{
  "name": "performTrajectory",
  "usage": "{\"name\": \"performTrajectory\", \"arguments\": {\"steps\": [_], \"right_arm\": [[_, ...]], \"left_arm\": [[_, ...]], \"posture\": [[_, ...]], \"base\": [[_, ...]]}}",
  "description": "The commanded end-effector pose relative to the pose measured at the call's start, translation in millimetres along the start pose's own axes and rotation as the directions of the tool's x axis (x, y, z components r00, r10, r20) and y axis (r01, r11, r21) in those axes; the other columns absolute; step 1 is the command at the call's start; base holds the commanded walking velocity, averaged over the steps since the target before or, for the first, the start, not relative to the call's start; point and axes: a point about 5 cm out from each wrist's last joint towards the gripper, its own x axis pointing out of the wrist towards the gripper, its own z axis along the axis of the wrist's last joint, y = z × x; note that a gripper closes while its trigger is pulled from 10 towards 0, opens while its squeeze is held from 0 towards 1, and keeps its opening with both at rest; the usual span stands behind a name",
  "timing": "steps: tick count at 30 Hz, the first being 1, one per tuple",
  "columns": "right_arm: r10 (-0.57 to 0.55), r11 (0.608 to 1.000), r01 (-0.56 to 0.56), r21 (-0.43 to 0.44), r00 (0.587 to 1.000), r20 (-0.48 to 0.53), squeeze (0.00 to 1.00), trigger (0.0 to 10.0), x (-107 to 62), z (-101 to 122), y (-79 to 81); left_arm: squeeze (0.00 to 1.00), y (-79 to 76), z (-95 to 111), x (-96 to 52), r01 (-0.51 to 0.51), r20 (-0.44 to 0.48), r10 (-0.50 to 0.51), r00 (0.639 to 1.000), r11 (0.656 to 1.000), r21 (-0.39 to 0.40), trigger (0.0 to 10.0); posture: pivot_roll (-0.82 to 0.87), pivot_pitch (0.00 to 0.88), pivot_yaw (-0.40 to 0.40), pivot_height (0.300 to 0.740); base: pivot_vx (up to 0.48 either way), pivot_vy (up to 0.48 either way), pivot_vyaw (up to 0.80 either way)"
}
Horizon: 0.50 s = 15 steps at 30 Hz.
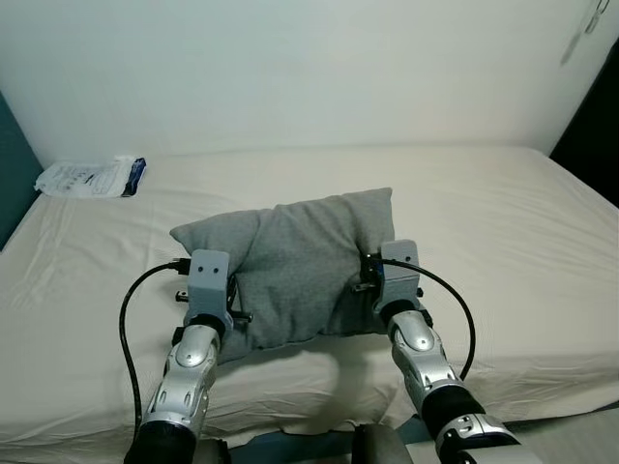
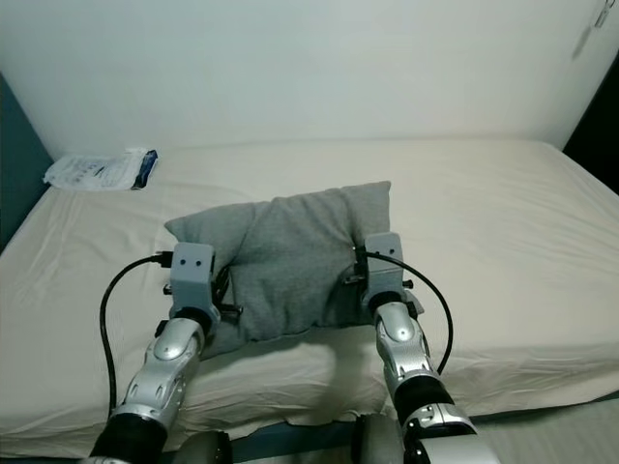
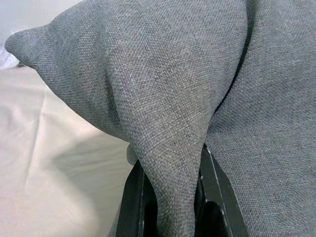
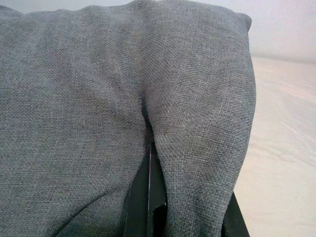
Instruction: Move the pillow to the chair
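Both grippers were clamped on the grey pillow (image 1: 290, 266), the left gripper (image 3: 170, 197) pinching a fold of fabric on its own side and the right gripper (image 4: 190, 197) pinching a fold on the opposite side, each with the cloth bunched between its two black fingers. That pillow was held up above the bed (image 1: 503, 222), near the front edge and just ahead of the robot, with its far corners pointing toward the white wall (image 1: 309, 68). No chair was visible, so the carry was judged to be barely begun. The biggest risk looked to be the hold itself: each gripper had only a thick, padded fold of the pillow's side, so the fabric could slide out through the fingers with the full weight hanging from it, most likely while the robot turned and walked. Next, if the arms pulled apart or lifted unevenly, one side could tear free and leave the pillow dangling from a single pinch. A sagging middle could also drag on the sheet or catch the mattress edge. Smallest concern, the white packet (image 1: 92, 177) lay well apart at the far left corner and seemed unlikely to be disturbed.
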Motion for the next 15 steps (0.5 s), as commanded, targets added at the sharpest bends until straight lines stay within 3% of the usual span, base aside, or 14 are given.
{"name": "performTrajectory", "arguments": {"steps": [1, 15], "right_arm": [[0.021, 1.000, -0.021, -0.006, 1.000, -0.002, 0.00, 10.0, 2.5, 1.8, 6.3], [0.023, 1.000, -0.023, 0.002, 1.000, -0.005, 0.00, 10.0, 3.7, 2.5, 6.5]], "left_arm": [[0.00, -1.1, 9.7, 2.3, 0.004, 0.063, -0.005, 0.998, 1.000, 0.019, 10.0], [0.00, 0.2, 9.8, 3.0, 0.008, 0.057, -0.009, 0.998, 1.000, 0.003, 10.0]], "posture": [[0.01, 0.000, -0.069, 0.663], [0.01, 0.000, -0.070, 0.698]], "base": [[0.000, 0.000, 0.00], [0.000, 0.000, 0.00]]}}
